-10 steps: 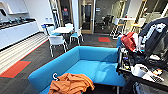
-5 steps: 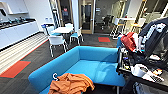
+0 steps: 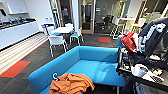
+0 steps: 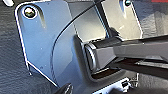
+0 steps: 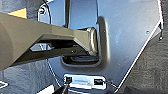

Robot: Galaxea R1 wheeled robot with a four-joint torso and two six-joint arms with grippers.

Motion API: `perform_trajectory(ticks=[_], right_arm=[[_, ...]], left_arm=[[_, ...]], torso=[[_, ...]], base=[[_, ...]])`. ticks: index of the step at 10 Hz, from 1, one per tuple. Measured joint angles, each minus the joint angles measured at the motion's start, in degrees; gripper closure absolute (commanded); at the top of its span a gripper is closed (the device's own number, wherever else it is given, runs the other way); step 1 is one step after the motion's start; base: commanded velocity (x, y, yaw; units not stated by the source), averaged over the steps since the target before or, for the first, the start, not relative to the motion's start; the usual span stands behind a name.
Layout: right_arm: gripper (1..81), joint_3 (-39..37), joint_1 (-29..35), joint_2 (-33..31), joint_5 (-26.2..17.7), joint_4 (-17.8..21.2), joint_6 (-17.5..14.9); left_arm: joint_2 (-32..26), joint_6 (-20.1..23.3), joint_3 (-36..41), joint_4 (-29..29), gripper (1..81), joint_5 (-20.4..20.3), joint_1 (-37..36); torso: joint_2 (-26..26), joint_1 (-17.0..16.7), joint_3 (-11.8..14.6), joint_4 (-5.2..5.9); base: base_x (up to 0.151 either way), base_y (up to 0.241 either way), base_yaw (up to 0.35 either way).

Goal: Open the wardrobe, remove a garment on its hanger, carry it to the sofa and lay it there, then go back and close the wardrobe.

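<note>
Left claw (image 4: 64, 89) and right claw (image 5: 64, 89) open; one garment (image 3: 71, 85) on one sofa (image 3: 97, 56).

A white table (image 3: 62, 29) with white chairs (image 3: 57, 40) stands near a kitchen counter (image 3: 17, 30).

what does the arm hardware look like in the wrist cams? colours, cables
Left wrist view: a grey-blue metal plate with a round fitting at its corner, a thin black cable curving across it and a dark jointed bar. Right wrist view: a similar plate and a tan-grey bar.
</note>
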Motion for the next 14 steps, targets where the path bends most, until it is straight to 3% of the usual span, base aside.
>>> perform_trajectory(ticks=[10,12,14], right_arm=[[1.0,-0.66,-0.79,0.17,-0.22,0.00,-0.01],[1.0,-0.72,-0.63,0.15,-3.89,0.00,-0.01],[1.0,-0.74,-0.61,0.15,-4.16,-0.09,-0.06]], left_arm=[[0.11,0.18,0.04,0.07,1.0,0.04,-0.16],[0.09,0.20,0.02,0.16,1.0,0.04,-0.11],[0.09,0.44,0.02,0.16,1.0,0.06,-0.16]], torso=[[0.00,0.00,-0.02,0.00],[0.00,0.00,-0.02,0.00],[0.00,0.00,-0.02,0.00]], base=[[0.000,0.000,0.302],[0.000,0.000,0.304],[0.000,0.000,0.304]])
